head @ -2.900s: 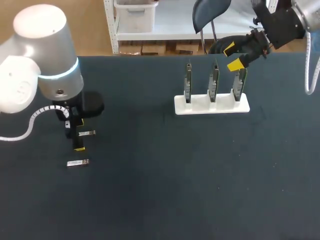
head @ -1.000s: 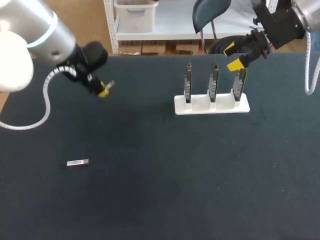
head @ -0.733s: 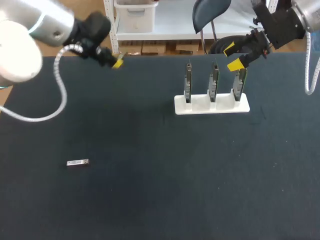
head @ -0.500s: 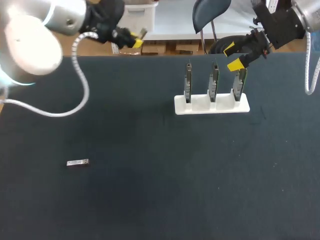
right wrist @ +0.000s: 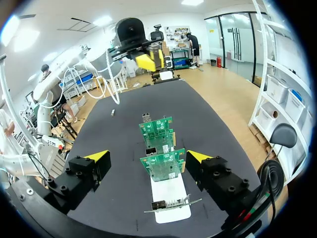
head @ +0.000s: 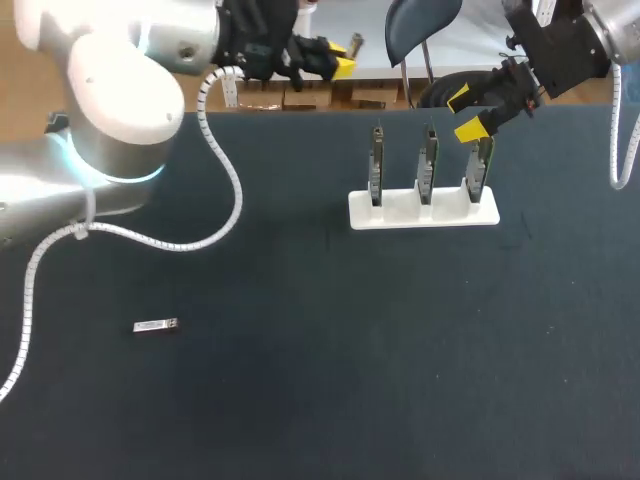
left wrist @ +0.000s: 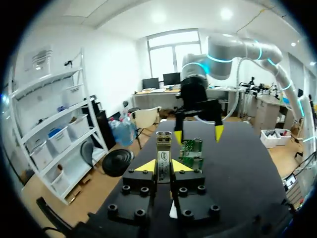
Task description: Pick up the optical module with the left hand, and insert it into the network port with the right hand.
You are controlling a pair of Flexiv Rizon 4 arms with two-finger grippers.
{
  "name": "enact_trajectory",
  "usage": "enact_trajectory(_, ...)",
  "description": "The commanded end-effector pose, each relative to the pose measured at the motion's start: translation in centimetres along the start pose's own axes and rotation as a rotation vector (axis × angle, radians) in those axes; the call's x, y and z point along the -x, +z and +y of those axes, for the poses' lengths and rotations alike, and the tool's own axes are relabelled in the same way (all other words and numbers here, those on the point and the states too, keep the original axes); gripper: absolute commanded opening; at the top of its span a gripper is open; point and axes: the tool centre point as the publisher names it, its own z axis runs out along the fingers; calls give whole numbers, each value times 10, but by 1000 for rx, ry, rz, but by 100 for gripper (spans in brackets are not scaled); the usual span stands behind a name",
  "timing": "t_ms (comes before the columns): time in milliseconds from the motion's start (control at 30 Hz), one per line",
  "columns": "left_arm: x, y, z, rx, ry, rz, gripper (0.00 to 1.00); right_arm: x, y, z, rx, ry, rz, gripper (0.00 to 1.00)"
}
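The optical module [left wrist: 164, 154] is clamped between the two yellow fingertips of my left end effector [left wrist: 164, 166]. It is a slim metal bar that stands out past the tips, with both pads pressed on its sides. In the head view that left end effector [head: 335, 64] is raised over the far side of the table [head: 330, 380], left of the holder, and the optical module [head: 352, 44] juts from it toward the right. Seen along my left fingers, the module points at the cards [left wrist: 192, 149] and at my right end effector [left wrist: 196, 133] beyond them.

A second module [head: 156, 326] lies flat on the table near its left side, well apart from everything else. It is only a small speck [right wrist: 113, 113] in the right wrist view.

The white holder [head: 423, 210] stands on the far right part of the table. It carries three green cards upright in a row: left card [head: 376, 165], middle card [head: 428, 165] and right card [head: 481, 165]. In the right wrist view the far card has a small metal port [right wrist: 147, 118] at its upper edge.

My right end effector [head: 470, 112] hangs just above the right card with its fingers spread wide and nothing held. From its wrist the row of cards [right wrist: 163, 166] runs ahead between the open fingers [right wrist: 96, 156], touching neither one.
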Motion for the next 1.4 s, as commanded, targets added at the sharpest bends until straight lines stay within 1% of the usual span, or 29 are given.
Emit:
enact_trajectory(33, 5, 11, -4, -31, 1, -140, 0, 0, 0, 1, -5, 0, 0, 100)
enact_trajectory(200, 16, 22, -13, -77, -8, -188, 0, 0, 0, 1, -5, 0, 0, 100)
enact_trajectory(267, 19, 26, -16, -81, -1, -190, 0, 0, 0, 1, -5, 0, 0, 100)
enact_trajectory(300, 20, 28, -17, -89, -13, -205, 0, 0, 0, 1, -5, 0, 0, 100)
enact_trajectory(467, 26, 38, -23, -108, -19, -230, 0, 0, 0, 1, -5, 0, 0, 100)
enact_trajectory(667, 30, 49, -31, -142, -30, -250, 0, 0, 0, 1, -5, 0, 0, 100)
enact_trajectory(833, 32, 58, -41, -172, -31, -257, 0, 0, 0, 1, -5, 0, 0, 100)
enact_trajectory(900, 34, 62, -48, -188, 1, -263, 0, 0, 0, 1, -5, 0, 0, 100)
enact_trajectory(967, 36, 65, -51, -205, -2, -276, 0, 0, 0, 1, -5, 0, 0, 100)
enact_trajectory(1133, 33, 74, -55, -224, -7, -276, 0, 0, 0, 1, -5, 0, 0, 100)
enact_trajectory(1200, 29, 79, -55, -239, -16, -291, 0, 0, 0, 1, -5, 0, 0, 100)
enact_trajectory(1400, 21, 90, -59, -273, -13, -274, 0, 0, 0, 1, -5, 0, 0, 100)
